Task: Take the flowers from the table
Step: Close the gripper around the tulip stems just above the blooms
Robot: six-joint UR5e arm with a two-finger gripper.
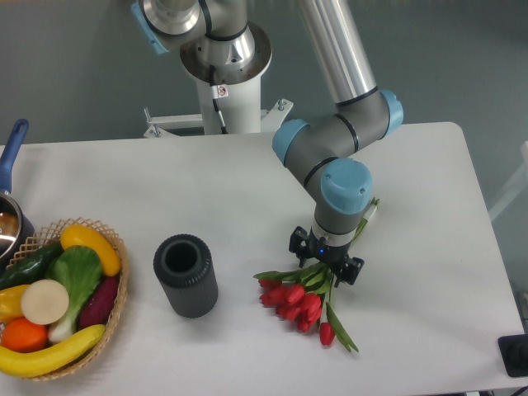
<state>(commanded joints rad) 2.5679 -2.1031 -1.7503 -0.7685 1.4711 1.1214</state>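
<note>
Red tulip heads mark the flowers (299,304), which lie flat on the white table (247,190), blooms toward the front edge and thin green stems running back and to the right beneath my wrist. My gripper (325,260) points straight down over the stems just behind the blooms, its two dark fingers set one on each side of the bundle and only partly closed; I cannot tell whether the pads are touching the stems. I judge I am at the grasping step: the bunch looks flat on the table, not lifted. Next I need to squeeze firmly on the stems, then rise straight up. A dark cylindrical vase (186,275) stands to the left, well apart, and a wicker basket (115,297) of fruit sits at the far left edge.
</note>
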